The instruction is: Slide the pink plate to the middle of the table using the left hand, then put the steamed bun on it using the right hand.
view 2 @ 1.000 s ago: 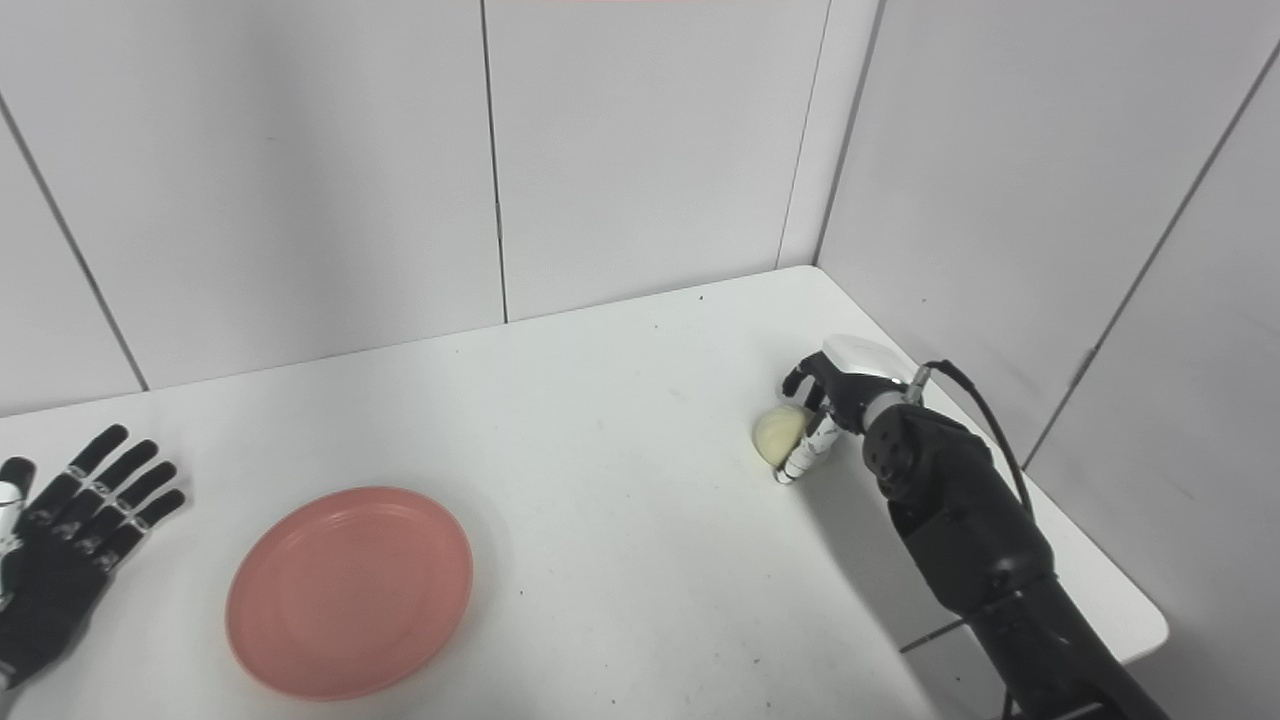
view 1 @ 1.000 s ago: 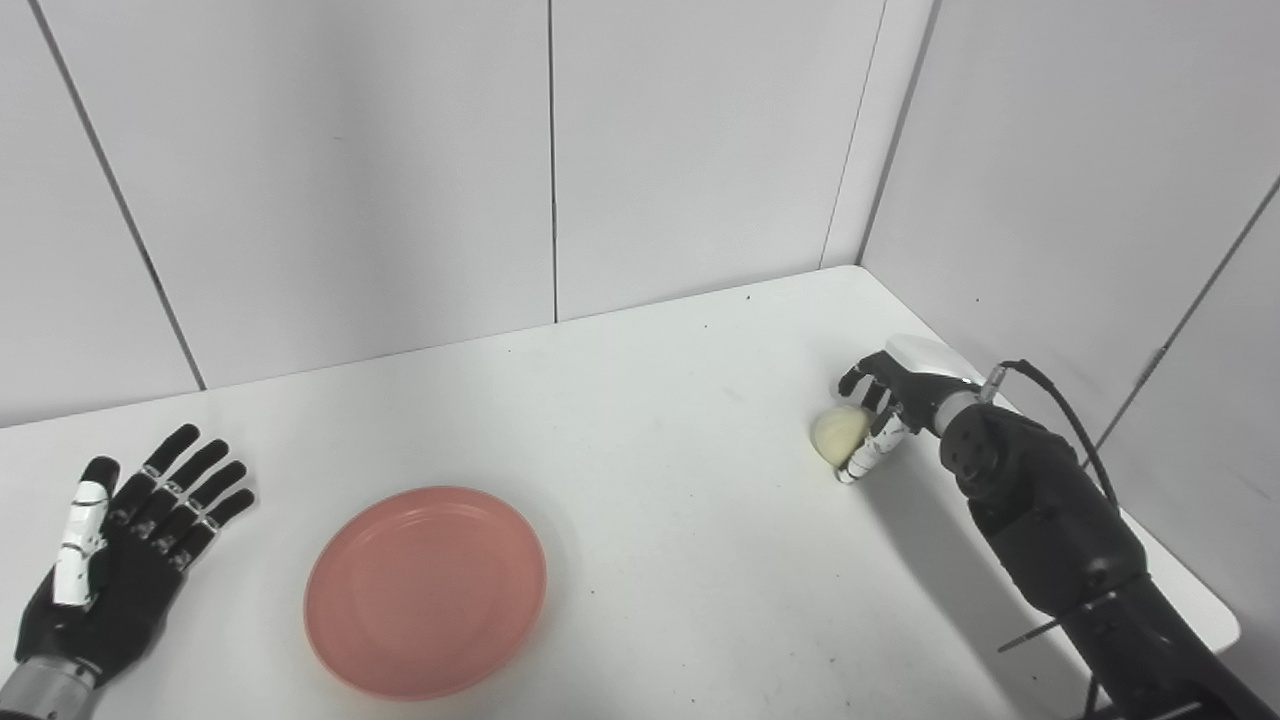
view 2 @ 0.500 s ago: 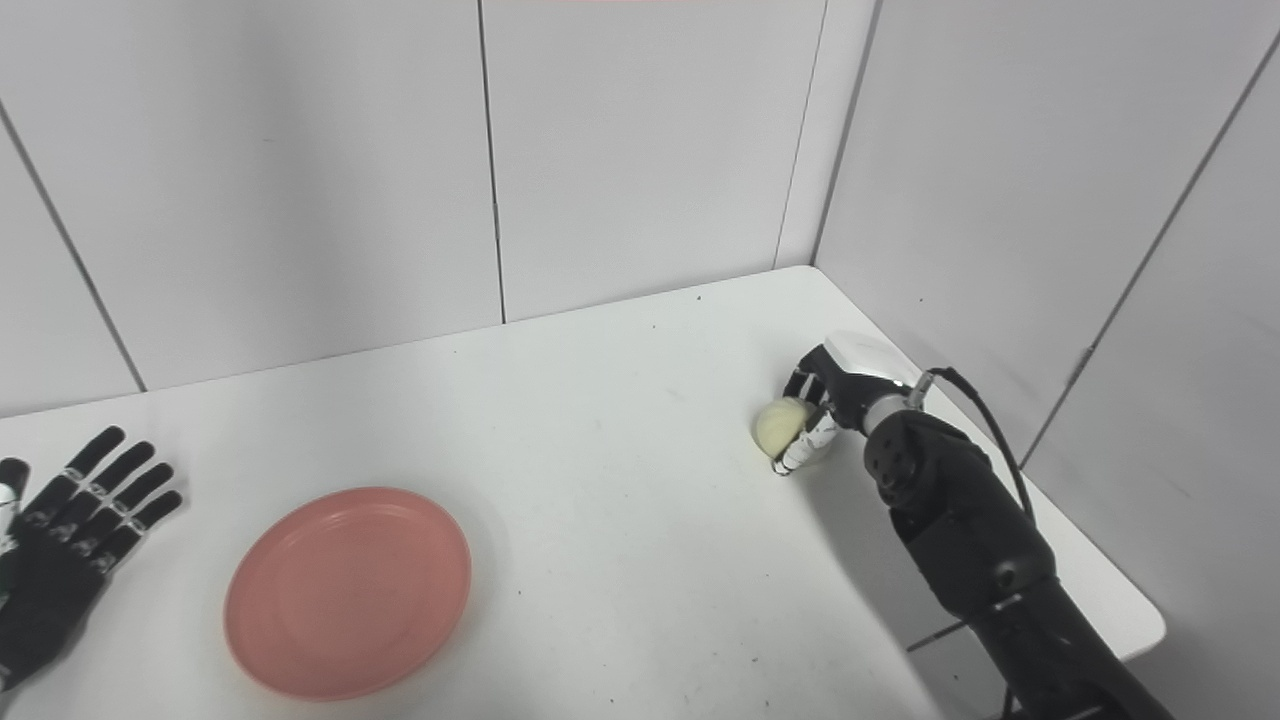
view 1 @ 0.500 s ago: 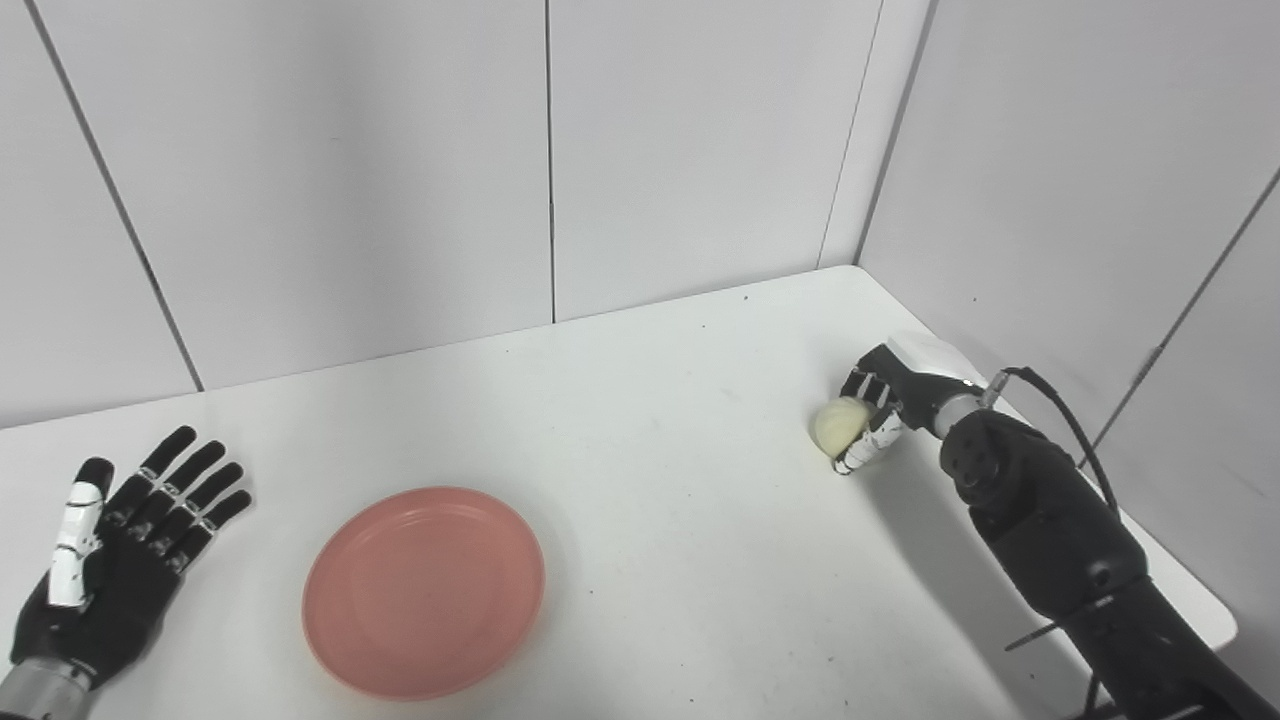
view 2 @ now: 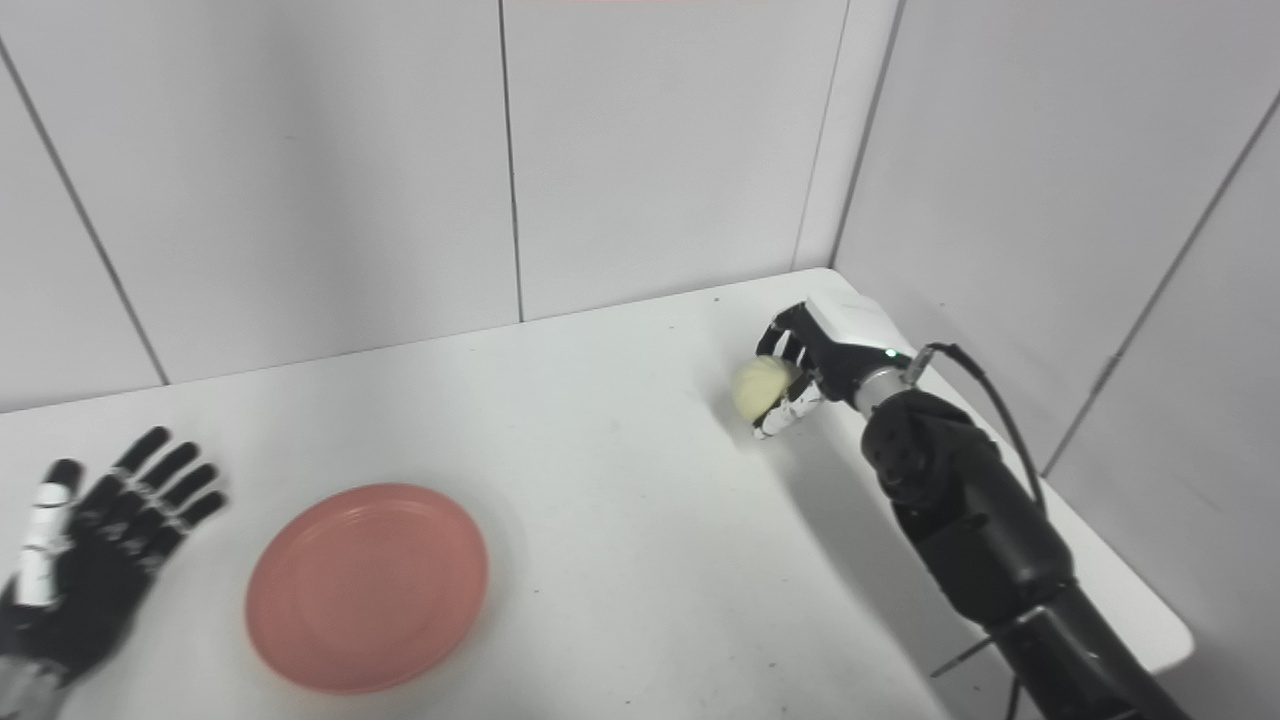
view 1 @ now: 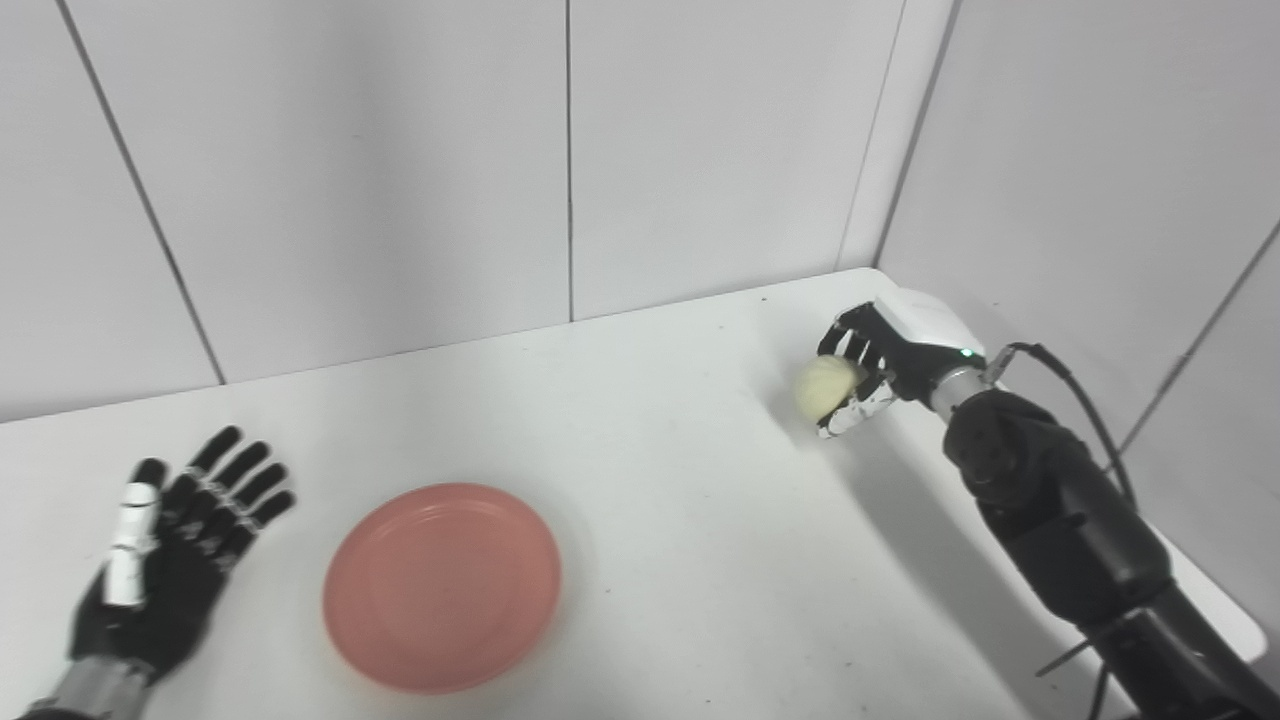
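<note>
Over the last second the right hand (view 1: 872, 365) had lifted the steamed bun (view 1: 826, 387) off the white table (view 1: 680, 560); the bun had been resting on the surface before and now sat clear of it, with a faint shadow beneath. The whole view had also shifted a little, so the camera had moved too. The fingers (view 1: 850, 415) were curled around the bun, holding it, with the pale round face of the bun turned toward nine o'clock. This hand hung at about two o'clock from the table's middle, near the far right corner. The pink plate (view 1: 442, 586) lay flat at about seven o'clock, well apart from the bun. The left hand (view 1: 170, 560) rested just beside the plate at its nine o'clock, palm up, fingers spread wide and holding nothing.
</note>
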Controlling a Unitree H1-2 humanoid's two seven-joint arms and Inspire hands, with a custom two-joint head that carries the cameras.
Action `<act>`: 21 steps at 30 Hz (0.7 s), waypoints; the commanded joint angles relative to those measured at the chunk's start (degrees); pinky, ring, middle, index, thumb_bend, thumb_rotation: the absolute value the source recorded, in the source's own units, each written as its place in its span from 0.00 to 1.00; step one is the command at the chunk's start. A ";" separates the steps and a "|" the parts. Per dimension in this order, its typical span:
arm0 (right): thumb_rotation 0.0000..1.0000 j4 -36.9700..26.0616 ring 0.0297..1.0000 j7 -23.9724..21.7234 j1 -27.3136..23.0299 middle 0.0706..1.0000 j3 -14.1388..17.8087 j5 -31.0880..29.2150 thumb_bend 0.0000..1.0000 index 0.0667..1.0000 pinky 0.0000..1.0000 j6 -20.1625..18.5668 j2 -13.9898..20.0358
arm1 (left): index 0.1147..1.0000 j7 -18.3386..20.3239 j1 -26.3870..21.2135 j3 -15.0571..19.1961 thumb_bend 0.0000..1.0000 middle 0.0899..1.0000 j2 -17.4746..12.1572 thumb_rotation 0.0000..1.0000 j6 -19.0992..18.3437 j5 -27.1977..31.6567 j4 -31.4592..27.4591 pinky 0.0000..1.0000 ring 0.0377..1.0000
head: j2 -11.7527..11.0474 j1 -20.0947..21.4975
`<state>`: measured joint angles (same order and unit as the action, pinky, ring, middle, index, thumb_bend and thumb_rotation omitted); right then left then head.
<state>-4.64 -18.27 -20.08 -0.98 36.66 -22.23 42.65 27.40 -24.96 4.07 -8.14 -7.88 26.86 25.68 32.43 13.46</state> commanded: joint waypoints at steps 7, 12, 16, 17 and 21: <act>0.00 -5.82 0.40 -2.27 -8.19 0.39 -2.89 -3.38 0.51 0.51 0.36 7.18 0.68 | 0.93 -9.69 4.24 -4.03 0.59 0.93 5.13 0.95 -10.60 -5.28 -6.76 0.92 0.92 | 1.18 -8.72; 0.00 -7.91 0.43 -4.77 -12.61 0.41 -6.92 -1.97 0.52 0.51 0.39 6.22 -2.22 | 0.94 -11.94 4.08 -5.16 0.57 0.93 7.30 1.00 -11.85 -6.82 -8.49 0.93 0.93 | 2.10 -13.22; 0.00 -8.42 0.40 -5.93 -15.34 0.40 -9.60 -1.03 0.51 0.51 0.35 5.89 -6.11 | 0.94 -13.00 3.41 -5.52 0.58 0.94 8.56 1.00 -12.31 -7.45 -8.23 0.95 0.93 | 2.54 -15.27; 0.00 -8.74 0.39 -6.48 -15.85 0.40 -10.33 -0.54 0.51 0.51 0.35 5.46 -6.96 | 0.94 -13.12 3.24 -5.57 0.58 0.94 8.86 1.00 -12.41 -7.50 -8.14 0.95 0.93 | 2.68 -15.90; 0.00 -10.15 0.31 -8.76 -17.17 0.42 -12.22 -0.54 0.52 0.47 0.25 5.93 -9.28 | 0.94 -13.73 2.63 -5.62 0.57 0.94 9.81 1.00 -12.12 -7.57 -7.20 0.95 0.93 | 3.38 -17.69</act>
<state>-12.81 -27.04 -34.23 -13.89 35.80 -16.83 32.70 15.32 -23.34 -1.18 1.10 -15.99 20.80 15.85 35.51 -3.43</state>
